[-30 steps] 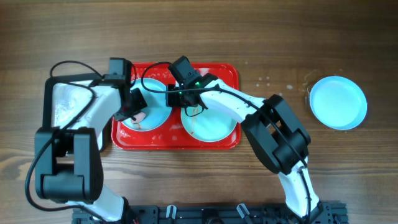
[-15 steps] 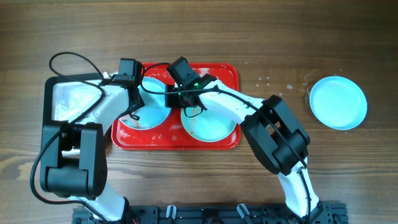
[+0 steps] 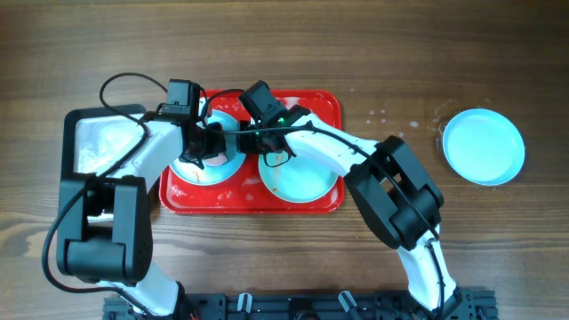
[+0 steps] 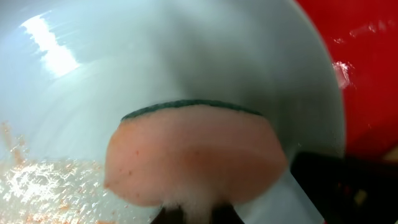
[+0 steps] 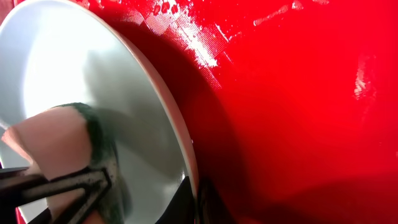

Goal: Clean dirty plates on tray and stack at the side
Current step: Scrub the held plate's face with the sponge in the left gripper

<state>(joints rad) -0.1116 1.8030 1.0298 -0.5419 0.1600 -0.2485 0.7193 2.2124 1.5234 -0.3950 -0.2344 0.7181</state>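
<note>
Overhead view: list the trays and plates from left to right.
Black-rimmed rectangular tray with white inside → pale turquoise round plate on the left of the bright red plastic tray → second turquoise plate on its right → lone turquoise plate far right.

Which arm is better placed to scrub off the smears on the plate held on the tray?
Left: the left gripper presses the sponge on that plate, beside the smears. The right gripper only grips the plate's rim.
</note>
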